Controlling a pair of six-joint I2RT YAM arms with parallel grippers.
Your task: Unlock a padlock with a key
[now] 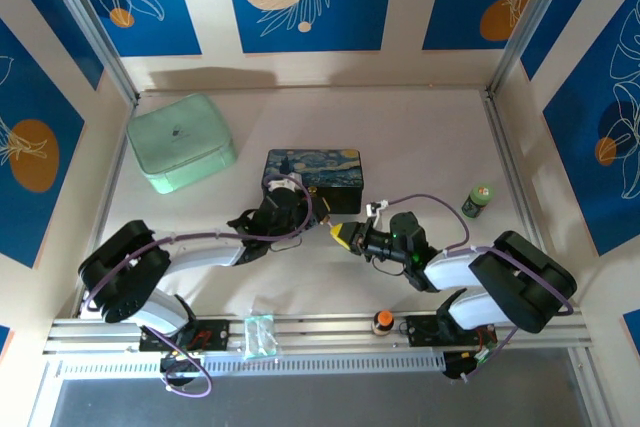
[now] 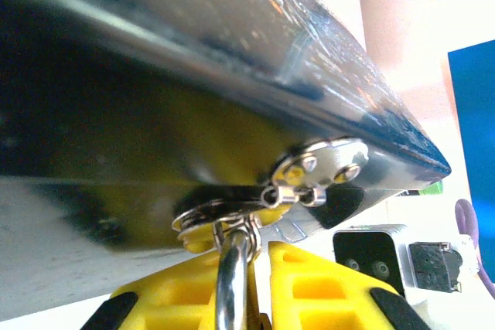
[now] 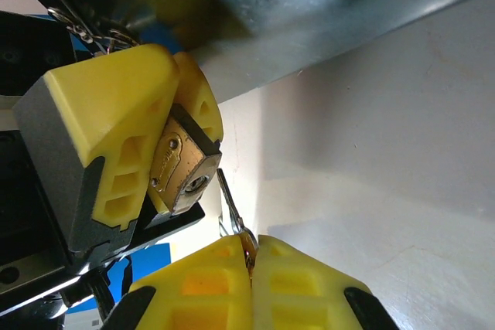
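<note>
- From the top, both arms reach in to the middle of the table [image 1: 420, 147]. The left gripper [image 1: 290, 205] is right at the front of the dark tin [image 1: 320, 175] with the starry picture. The right gripper [image 1: 345, 237] is just beside it and points at it. A green case [image 1: 180, 142] sits far back on the left. A small bottle [image 1: 478, 200] with a green cap stands on the right.
- In the left wrist view, the left gripper [image 2: 251, 303] squeezes its yellow fingers [image 2: 162, 299] on the padlock [image 2: 230, 276]. Here I see the lock's silver loop between them. The loop goes up to the ring of the tin's shiny clasp [image 2: 321, 166]. The tin [image 2: 193, 52] is very close above.
- In the right wrist view, the padlock [image 3: 182, 168] is a small gold block. It sits tight between the left gripper's [image 3: 176, 67] yellow fingers, under the edge of the tin.
- The right gripper [image 3: 249, 284] is pinched tight on the key [image 3: 230, 208]. The thin silver key sticks up from its fingers. Its tip is just beside the bottom of the padlock, next to the keyhole and not in it.
</note>
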